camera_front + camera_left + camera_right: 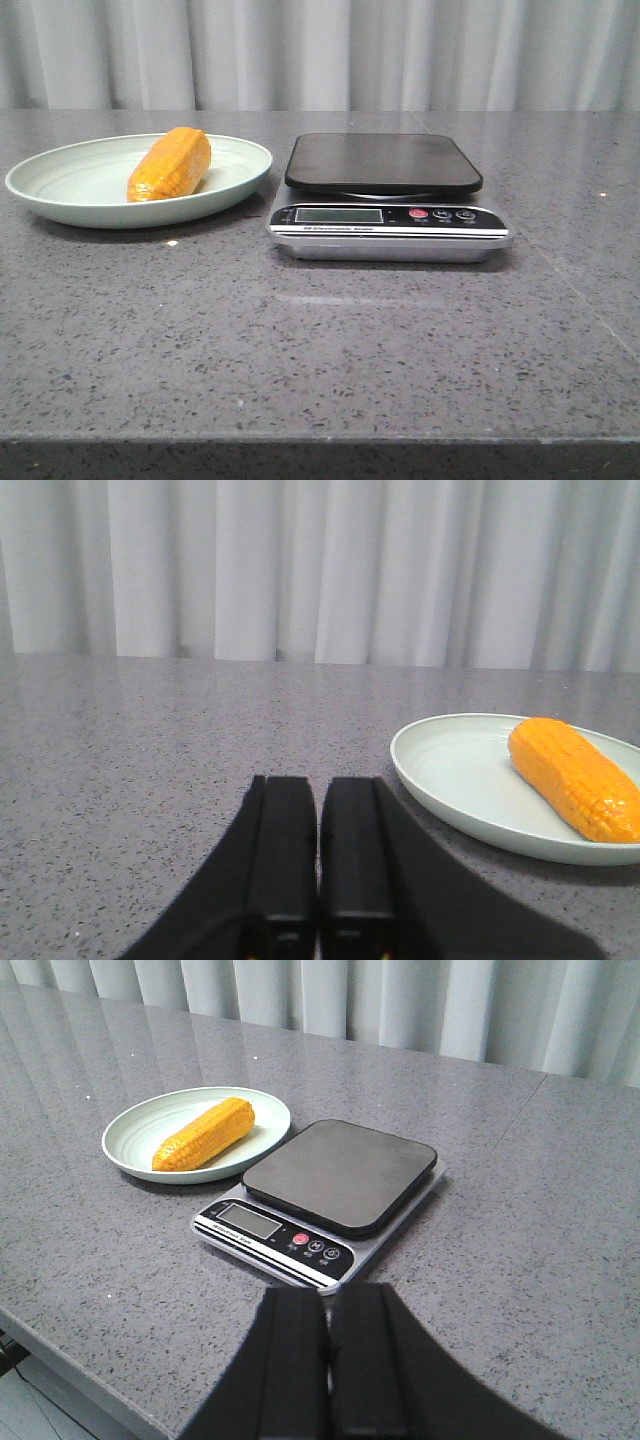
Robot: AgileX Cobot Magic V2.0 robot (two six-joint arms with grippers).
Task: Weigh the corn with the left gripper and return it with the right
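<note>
On the grey speckled table point(330, 350), front view: plate at left, scale at centre, both in the far half.
Corn point(170, 165): lying on the pale green plate point(60, 195), long axis running roughly 7 to 1 o'clock across the plate; orange-yellow, glossy, ribbed rows; touches only the plate.
Plate edge: its right rim sits just beside the scale point(390, 215), a thin strip of table between them, not touching.
Scale: black weighing platform point(383, 162) bare; silver base with a display and three small buttons facing the near edge.
Open room: broad bare tabletop from 4 through 8 o'clock of the scale, up to the near table edge; more bare surface at 3 o'clock of the scale.
Left gripper point(319, 825): black fingers pressed together, holding nothing; low over the table, apart from the plate, which lies ahead and off to one side in its wrist view.
Right gripper point(328, 1335): fingers pressed together, holding nothing; raised above the table on the button side of the scale, apart from it.
Surface: dark grey stone-look top, fine speckle, soft sheen; a seam line shows in the right wrist view.
Room: pale pleated curtain point(320, 50) along the far edge of the table.
</note>
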